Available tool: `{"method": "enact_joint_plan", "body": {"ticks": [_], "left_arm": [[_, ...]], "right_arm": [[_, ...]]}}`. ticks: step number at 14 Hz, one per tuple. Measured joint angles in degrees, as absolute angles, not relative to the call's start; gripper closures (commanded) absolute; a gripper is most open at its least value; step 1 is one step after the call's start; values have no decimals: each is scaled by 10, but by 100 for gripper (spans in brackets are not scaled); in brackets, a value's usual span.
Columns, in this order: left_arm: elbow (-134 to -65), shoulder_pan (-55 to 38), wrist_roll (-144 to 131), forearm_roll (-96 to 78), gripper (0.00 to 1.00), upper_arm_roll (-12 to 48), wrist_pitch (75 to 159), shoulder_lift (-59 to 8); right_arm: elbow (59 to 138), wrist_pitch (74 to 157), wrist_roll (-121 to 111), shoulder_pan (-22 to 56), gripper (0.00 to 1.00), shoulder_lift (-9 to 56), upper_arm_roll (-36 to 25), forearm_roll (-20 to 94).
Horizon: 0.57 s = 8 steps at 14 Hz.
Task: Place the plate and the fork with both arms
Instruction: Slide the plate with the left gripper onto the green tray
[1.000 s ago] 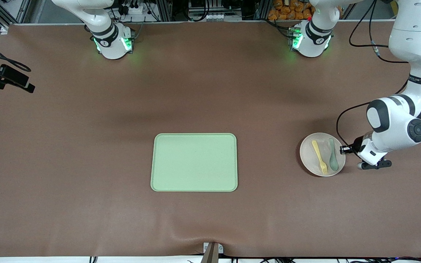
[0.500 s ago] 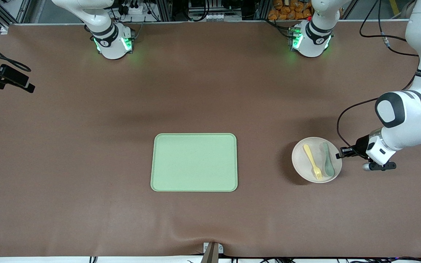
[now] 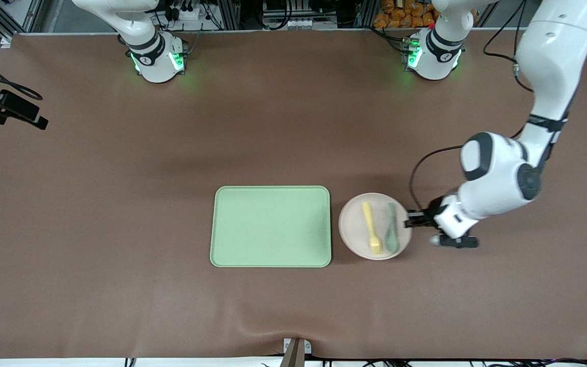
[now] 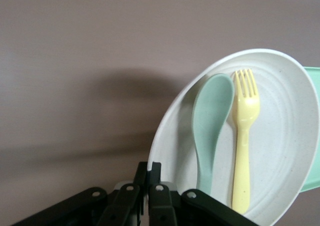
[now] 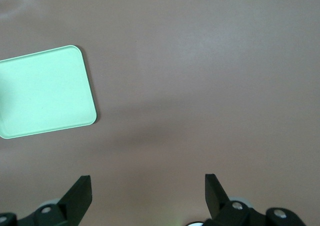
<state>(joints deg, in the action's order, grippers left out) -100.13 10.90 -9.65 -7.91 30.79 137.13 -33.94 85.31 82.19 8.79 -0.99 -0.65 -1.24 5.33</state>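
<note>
1. The left claw is clenched on the rim of the plate, at the plate's 3 o'clock edge in the front view. The pinch shows plainly in the left wrist view, where both fingers meet on the rim.
2. The plate hangs well above the table, judging by the shadow under it, and sits beside the tray, at the tray's 3 o'clock side, toward the left arm's end.
3. The fork and a spoon lie side by side in the plate, handles toward 12 o'clock in the front view. They ride along, so the plate is probably being held near level to keep them from sliding.
4. An edge grip leaves the plate's middle free and lets it slide low over the tray's lip.
5. The right claw is released, fingers wide apart, high over bare table with the tray in its view. That arm waits, likely for the fork.
6. Judged from this, the plate has yet to reach the tray, and the fork is untouched.
</note>
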Motion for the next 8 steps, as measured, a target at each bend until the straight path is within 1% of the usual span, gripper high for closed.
{"method": "enact_joint_plan", "body": {"ticks": [2,6,8], "left_arm": [[-956,44,-147,-79,100,289,1373,-376],[-879,-112,-224,-79,100,179,1373,-431],[-851,-162,-264,-79,100,155,1373,-452]], "right_arm": [[853,822,88,-10,0,-7,-13,53],[853,822,88,-10,0,-6,-12,53],[853,822,88,-10,0,-6,-12,53]]}}
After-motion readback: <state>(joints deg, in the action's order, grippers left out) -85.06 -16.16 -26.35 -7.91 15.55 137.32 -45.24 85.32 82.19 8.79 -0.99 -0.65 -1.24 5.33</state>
